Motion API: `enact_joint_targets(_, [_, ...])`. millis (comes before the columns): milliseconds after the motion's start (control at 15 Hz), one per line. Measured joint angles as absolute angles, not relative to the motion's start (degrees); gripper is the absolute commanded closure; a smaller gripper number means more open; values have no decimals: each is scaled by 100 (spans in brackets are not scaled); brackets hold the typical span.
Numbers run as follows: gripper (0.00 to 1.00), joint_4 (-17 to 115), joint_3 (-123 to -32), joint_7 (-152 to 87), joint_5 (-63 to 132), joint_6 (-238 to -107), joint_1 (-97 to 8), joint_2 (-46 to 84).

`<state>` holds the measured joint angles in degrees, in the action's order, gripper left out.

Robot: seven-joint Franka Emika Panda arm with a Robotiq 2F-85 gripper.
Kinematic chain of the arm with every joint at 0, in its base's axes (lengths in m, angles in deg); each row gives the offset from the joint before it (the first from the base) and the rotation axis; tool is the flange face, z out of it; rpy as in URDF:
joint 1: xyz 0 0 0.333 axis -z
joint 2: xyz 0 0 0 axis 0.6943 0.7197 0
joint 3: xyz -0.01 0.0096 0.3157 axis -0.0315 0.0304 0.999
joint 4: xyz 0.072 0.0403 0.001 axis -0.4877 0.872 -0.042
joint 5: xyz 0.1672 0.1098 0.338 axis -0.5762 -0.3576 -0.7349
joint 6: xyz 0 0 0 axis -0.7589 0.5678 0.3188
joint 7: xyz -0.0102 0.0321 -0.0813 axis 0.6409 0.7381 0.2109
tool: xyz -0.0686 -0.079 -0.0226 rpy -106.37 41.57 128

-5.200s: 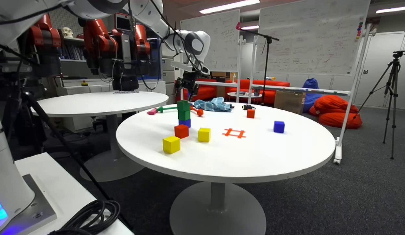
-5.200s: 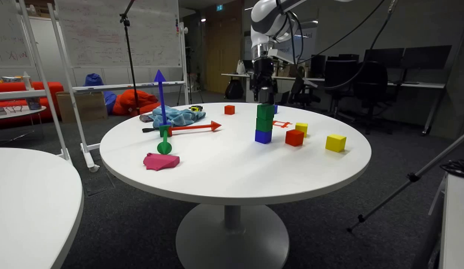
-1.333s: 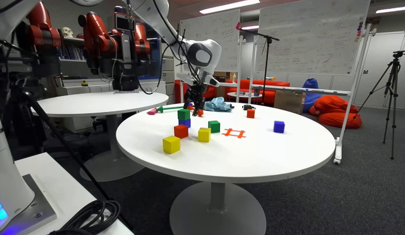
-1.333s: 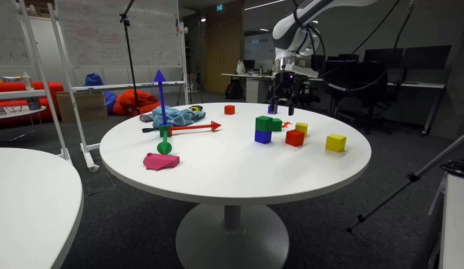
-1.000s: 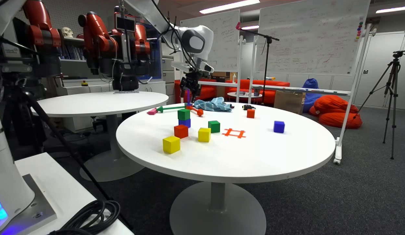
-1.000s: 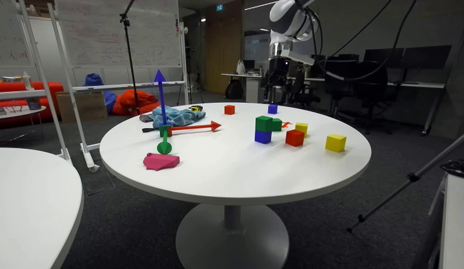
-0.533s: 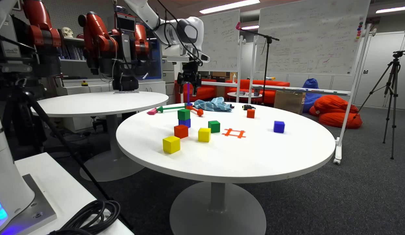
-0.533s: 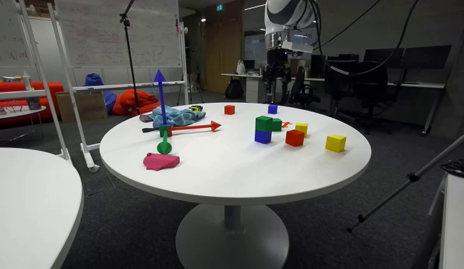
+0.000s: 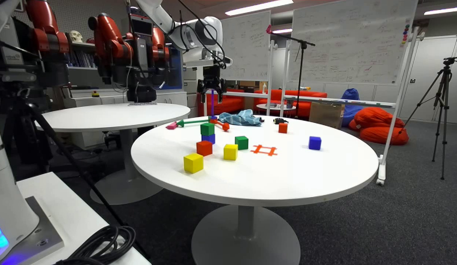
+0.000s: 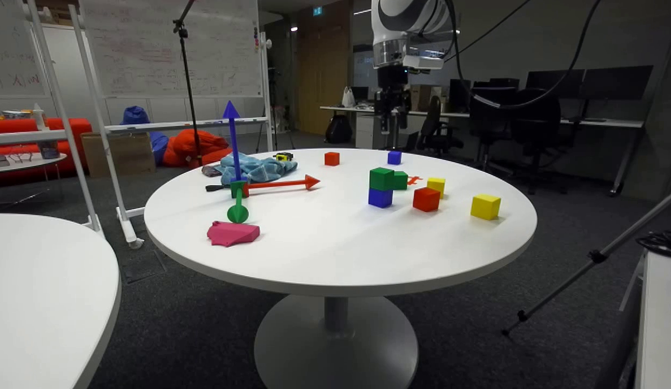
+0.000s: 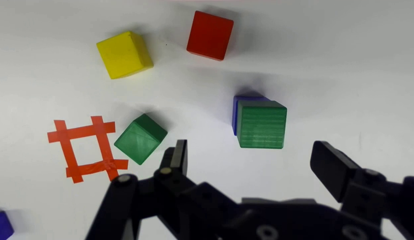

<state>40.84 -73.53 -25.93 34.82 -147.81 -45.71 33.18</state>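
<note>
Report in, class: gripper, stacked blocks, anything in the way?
Gripper open, holding nothing. Upper green block on lower blue block. Nothing seen covering them; loose green block beside tape outline.

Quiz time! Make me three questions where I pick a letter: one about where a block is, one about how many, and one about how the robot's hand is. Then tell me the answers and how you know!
1. Where is the stacked green block, compared with the stacked blue block?
A) under it
B) on top of it
C) beside it on the table

2. How many yellow blocks are on the white table?
A) none
B) five
C) two

3. How is the hand?
A) open, holding nothing
B) shut tight on a block
C) shut, with nothing in it

Answers:
1 is B: both exterior views show green sitting on blue.
2 is C: both exterior views show two yellow ones.
3 is A: in the wrist view the fingers stand wide apart, and both exterior views show the hand up above the blocks.
</note>
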Motion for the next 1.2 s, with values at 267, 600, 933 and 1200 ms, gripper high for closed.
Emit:
enact_joint_targets(267, [0,3849,-7265,-2594,3274,-14781,-4581,3407])
enact_joint_targets(600, [0,3771,-7209,-2604,2492,-14781,-4484,3647])
enact_joint_targets(933, [0,3770,-7179,-2604,2058,-14783,-4363,3866])
enact_joint_targets(1200, [0,3761,-7179,-2610,1959,-14785,-4242,4001])
